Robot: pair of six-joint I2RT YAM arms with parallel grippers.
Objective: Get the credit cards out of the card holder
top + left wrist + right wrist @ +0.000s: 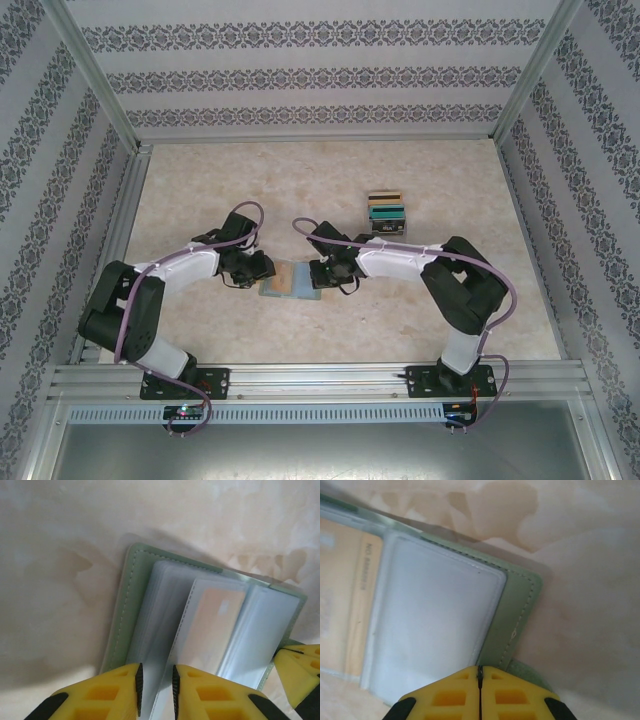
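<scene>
The grey-green card holder [292,281] lies open on the table between my two grippers. Its clear sleeves [165,605] fan out over the cover [131,600]. A yellow-gold credit card [217,625] sits inside one sleeve, and the same card [345,595] shows at the left of the right wrist view. My left gripper [156,670] is closing on the edge of the sleeve stack. My right gripper [480,669] is shut, its tips at the edge of the cover [517,610] beside the strap tab [532,674]. Three more credit cards [386,212] lie in a row behind the right arm.
Both arms reach inward, the left gripper [260,271] at the holder's left edge and the right gripper [324,271] at its right edge. A yellow finger of the right gripper [300,662] shows in the left wrist view. Patterned walls with metal rails [300,370] enclose the beige table [250,190].
</scene>
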